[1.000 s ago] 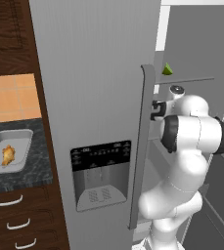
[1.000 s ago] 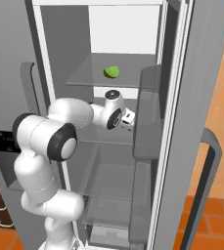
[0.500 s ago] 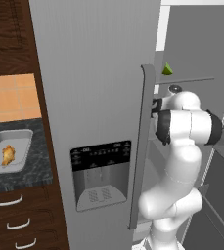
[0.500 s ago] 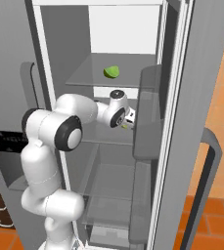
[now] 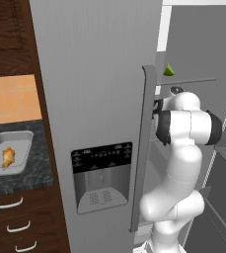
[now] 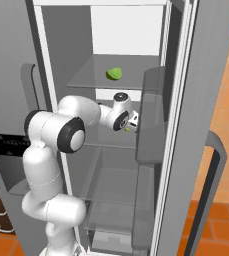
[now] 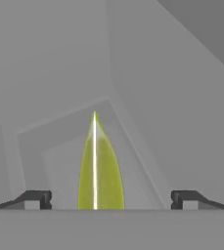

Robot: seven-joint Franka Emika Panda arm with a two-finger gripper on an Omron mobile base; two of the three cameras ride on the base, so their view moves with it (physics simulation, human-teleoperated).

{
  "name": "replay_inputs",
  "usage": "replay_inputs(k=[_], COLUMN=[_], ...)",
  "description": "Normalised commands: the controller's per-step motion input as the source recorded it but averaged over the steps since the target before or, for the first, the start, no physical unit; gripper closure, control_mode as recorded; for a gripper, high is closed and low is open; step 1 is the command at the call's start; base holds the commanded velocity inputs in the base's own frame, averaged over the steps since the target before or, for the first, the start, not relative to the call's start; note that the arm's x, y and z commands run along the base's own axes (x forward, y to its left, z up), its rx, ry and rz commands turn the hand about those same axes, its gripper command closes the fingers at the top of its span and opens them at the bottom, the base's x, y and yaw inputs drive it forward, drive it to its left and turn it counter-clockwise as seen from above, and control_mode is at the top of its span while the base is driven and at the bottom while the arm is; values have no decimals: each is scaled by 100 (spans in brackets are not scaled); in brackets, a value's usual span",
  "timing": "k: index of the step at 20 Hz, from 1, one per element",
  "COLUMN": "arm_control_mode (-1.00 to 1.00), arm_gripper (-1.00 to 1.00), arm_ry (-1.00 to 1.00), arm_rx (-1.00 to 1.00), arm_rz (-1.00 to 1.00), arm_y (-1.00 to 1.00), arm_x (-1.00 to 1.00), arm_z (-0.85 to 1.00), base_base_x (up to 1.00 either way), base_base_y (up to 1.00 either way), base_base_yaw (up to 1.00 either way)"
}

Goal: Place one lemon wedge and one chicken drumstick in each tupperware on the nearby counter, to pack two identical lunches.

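The tall grey fridge (image 6: pixel 186 150) stands open, and the white arm reaches onto a middle glass shelf (image 6: pixel 111 140) inside it. On the black speckled stone desk (image 5: pixel 16 180) to the left sits a shallow light-grey tupperware (image 5: pixel 20 143) already holding an orange-brown chicken drumstick (image 5: pixel 8 157). The tool (image 7: pixel 111 197) has its jaws spread wide either side of a small yellow-green lemon wedge (image 7: pixel 100 171), not yet pinched. The step is fetching lemon; next, close gently and centred. Another wedge (image 6: pixel 114 74) lies on the shelf above.
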Motion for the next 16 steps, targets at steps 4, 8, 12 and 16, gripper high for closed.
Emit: replay_inputs(k=[4, 8, 12, 16], arm_control_mode=[-100, -100, -100, -100], arm_gripper=[100, 100, 100, 100], arm_ry=[0, -1, -10, -16], arm_rx=[0, 0, 0, 0], arm_rz=[0, 0, 0, 0], arm_y=[0, 0, 0, 1], arm_x=[0, -10, -75, -100], arm_z=[-33, -14, 0, 1], base_base_x=[0, 0, 0, 0], base_base_y=[0, 0, 0, 0], base_base_yaw=[0, 0, 0, 0])
